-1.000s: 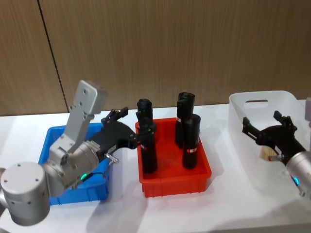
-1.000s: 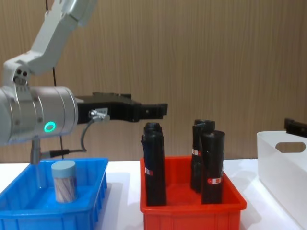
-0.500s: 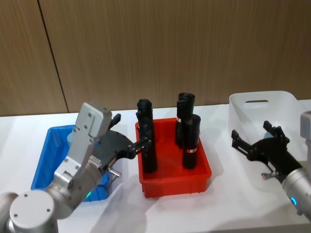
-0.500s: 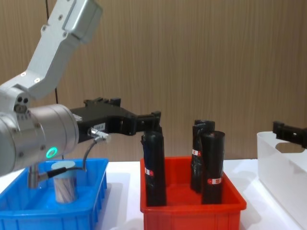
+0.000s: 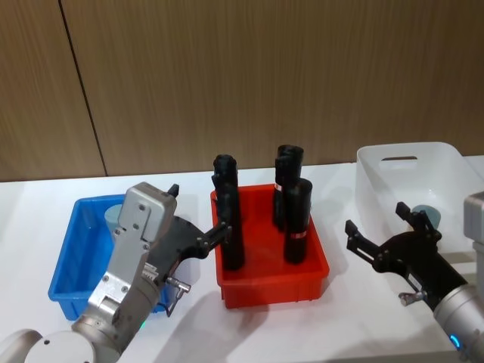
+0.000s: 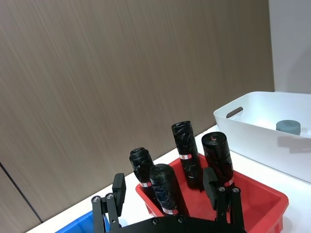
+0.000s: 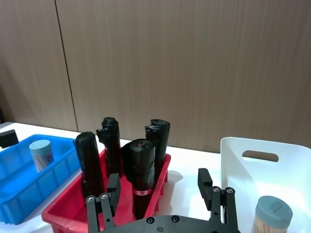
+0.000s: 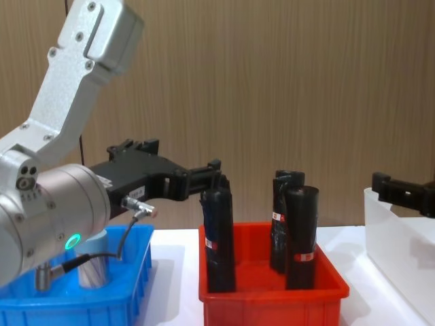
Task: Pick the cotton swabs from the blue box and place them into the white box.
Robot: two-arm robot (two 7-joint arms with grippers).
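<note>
Head view shows the left gripper [image 5: 198, 215] over the right edge of the blue box [image 5: 72, 261], on the side that faces the red bin [image 5: 272, 286]. Its two fingers are spread wide and nothing is between them. In the left wrist view the same fingers [image 6: 119, 187] stand well apart, with only air and the far black rolls [image 6: 187, 153] between them. One fingertip comes very close to the front left roll [image 5: 231, 242]; it may touch it, but I cannot tell this for sure. In the chest view this gripper is at the height of the roll tops, clearly higher than the rim of the blue box.

One jar of cotton swabs [image 5: 115, 217] stands upright in the blue box, near its back wall, partly hidden behind the left arm. The right wrist view shows it more clearly, with its pale blue lid on top. A second jar [image 7: 273, 216] stands upright inside the white box [image 5: 412, 151], away from the wall on the side of the red bin.

The right gripper [image 5: 376, 221] hangs above the white table [image 5: 355, 325], between the red bin and the white box and just beside the white box. Its fingers are also wide apart and it holds nothing.

Four black rolls stand upright in the red bin, which sits between the two boxes.
</note>
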